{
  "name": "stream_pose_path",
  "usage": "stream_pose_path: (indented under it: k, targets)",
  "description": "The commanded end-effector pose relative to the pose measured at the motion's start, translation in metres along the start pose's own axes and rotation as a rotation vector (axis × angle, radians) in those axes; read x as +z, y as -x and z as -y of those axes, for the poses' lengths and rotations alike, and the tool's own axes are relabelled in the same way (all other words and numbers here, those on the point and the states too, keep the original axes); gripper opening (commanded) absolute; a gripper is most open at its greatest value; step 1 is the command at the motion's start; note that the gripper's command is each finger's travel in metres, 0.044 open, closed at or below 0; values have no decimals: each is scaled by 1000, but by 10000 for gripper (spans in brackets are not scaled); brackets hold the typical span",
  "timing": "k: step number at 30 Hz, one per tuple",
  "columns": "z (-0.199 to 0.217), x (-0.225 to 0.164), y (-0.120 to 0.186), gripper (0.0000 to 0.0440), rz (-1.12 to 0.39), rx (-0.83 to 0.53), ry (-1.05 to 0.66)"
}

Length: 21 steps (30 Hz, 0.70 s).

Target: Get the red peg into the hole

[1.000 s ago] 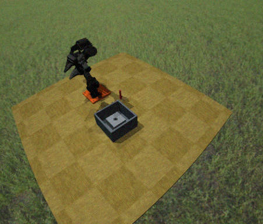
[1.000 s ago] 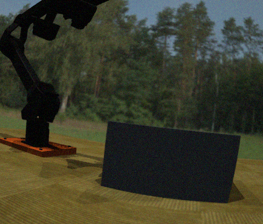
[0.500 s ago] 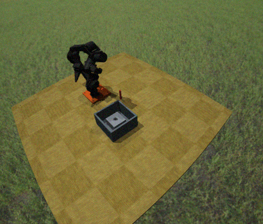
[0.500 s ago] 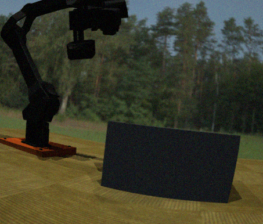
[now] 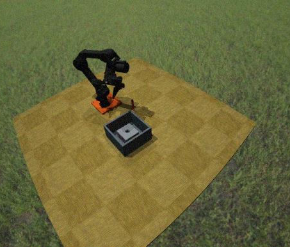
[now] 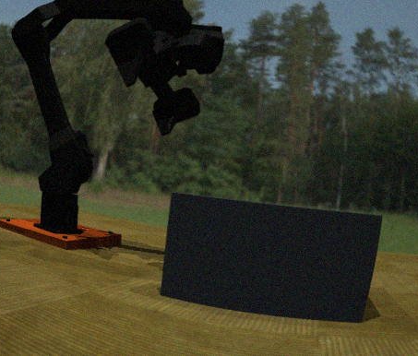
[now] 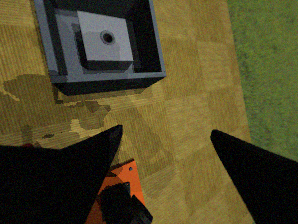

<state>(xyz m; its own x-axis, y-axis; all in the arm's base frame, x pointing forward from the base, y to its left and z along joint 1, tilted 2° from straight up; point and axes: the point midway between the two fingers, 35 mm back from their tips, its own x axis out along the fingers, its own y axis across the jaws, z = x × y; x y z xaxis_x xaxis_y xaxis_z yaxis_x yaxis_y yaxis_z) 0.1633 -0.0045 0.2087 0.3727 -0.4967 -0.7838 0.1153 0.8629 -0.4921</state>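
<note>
The red peg (image 5: 132, 104) stands upright on the mat between the arm's base and the box. In the wrist view only a dark red bit of the peg (image 7: 28, 146) shows at the left finger's edge; the exterior view does not show it. My gripper (image 5: 118, 92) (image 7: 166, 131) is open and empty, tilted, above the mat near the base, to the peg's left in the top view. The open dark box (image 5: 138, 143) (image 6: 271, 258) (image 7: 115, 80) holds a pale plate (image 5: 128, 135) (image 7: 95, 45). Its hole (image 5: 127, 130) (image 7: 107, 37) shows dark and empty.
The orange base plate (image 5: 102, 110) (image 6: 27, 229) (image 7: 131, 175) is beneath the arm, close to the peg. The box walls rise above the plate on all sides. The patterned mat (image 5: 134, 205) ends at grass.
</note>
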Motion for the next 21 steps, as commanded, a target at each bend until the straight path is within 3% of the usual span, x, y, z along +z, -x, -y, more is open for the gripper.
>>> stream_pose_path:
  k: [1,21]
  targets:
    - [-19,-4,-3,440,-36,44,-59]
    - [-161,-39,-22,440,-287,291,-446]
